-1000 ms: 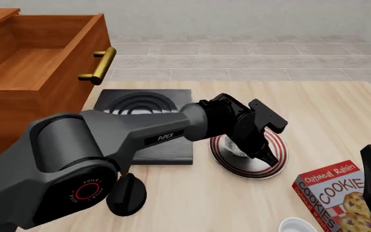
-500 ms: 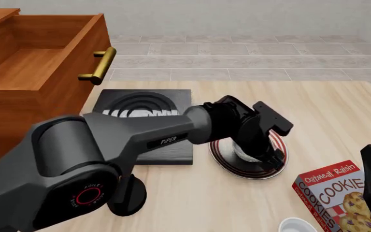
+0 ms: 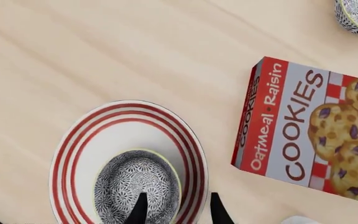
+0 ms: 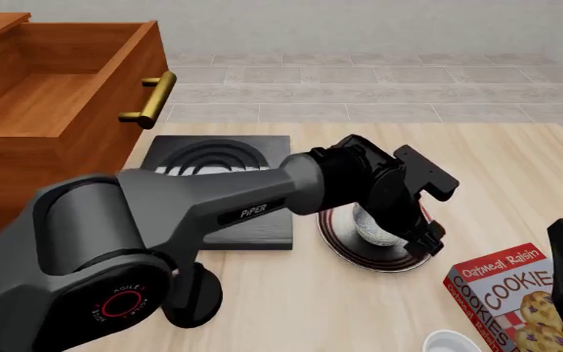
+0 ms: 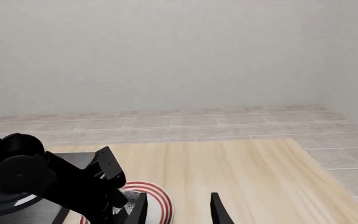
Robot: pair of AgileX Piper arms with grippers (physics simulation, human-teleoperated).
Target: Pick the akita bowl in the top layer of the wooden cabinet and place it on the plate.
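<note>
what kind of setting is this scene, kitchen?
Likely a simulated kitchen-style tabletop, rendered rather than real. Cues: a black stove on a light wood table, a red-ringed plate holding a patterned bowl, a cookie box, a wooden cabinet, tiled floor behind.

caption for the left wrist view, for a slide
Akita bowl sitting on the red-ringed plate, open left tool straddling its rim.
</note>
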